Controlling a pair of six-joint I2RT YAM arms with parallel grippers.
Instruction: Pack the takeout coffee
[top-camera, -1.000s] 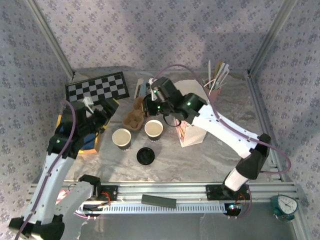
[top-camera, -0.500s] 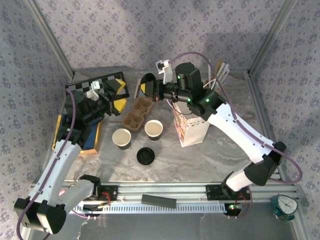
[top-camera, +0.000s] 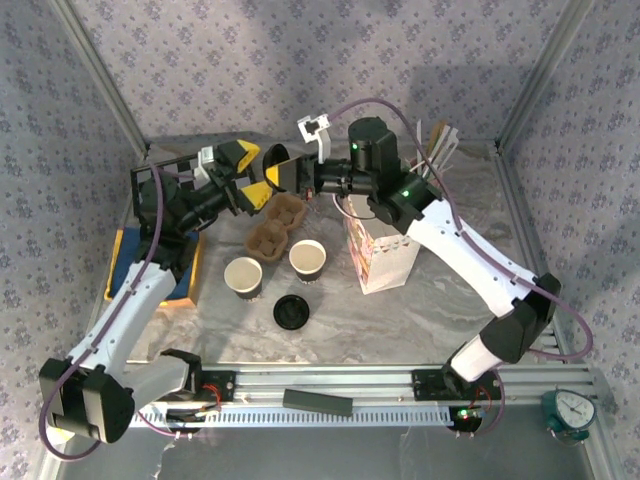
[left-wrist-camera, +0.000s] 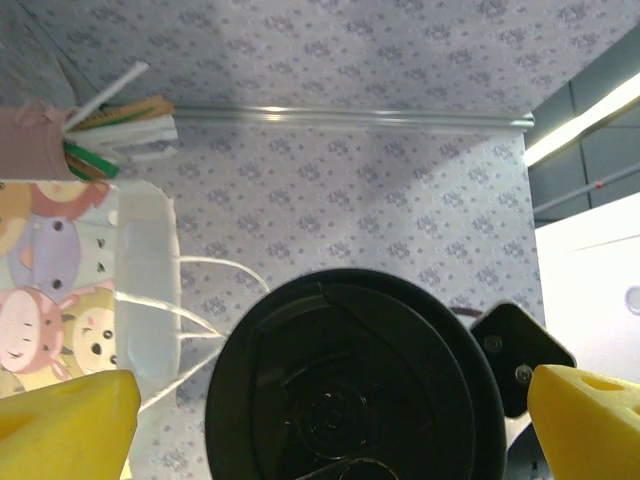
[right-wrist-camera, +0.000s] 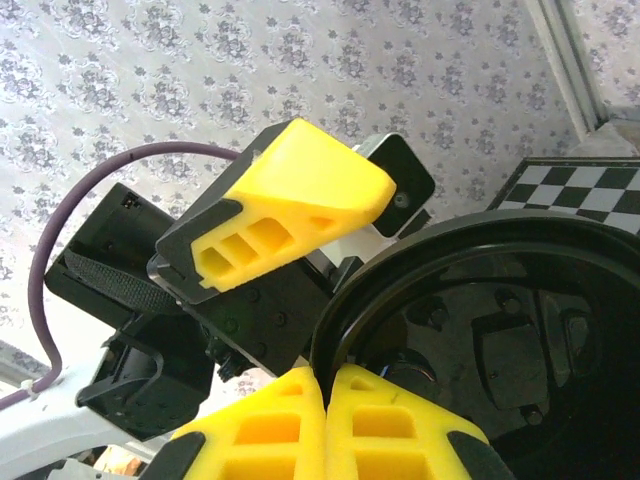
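My right gripper is raised over the back of the table and shut on the thin rim of a round black lid. It holds the lid on edge. The lid's top faces my left gripper, which stands open just in front of it. Those yellow fingertips flank the lid with gaps on both sides. One left finger shows beyond the rim. I see no cup under this lid. The takeout coffee cups are in view on the table.
Two lidless cups and a loose flat black lid sit on the table. A brown cardboard carrier lies behind them. A cartoon-print paper bag stands to the right, and a pink holder of straws stands behind it.
The right gripper has carried the black lid further up and slightly left. The left arm has swung up and right, still open, to meet it.
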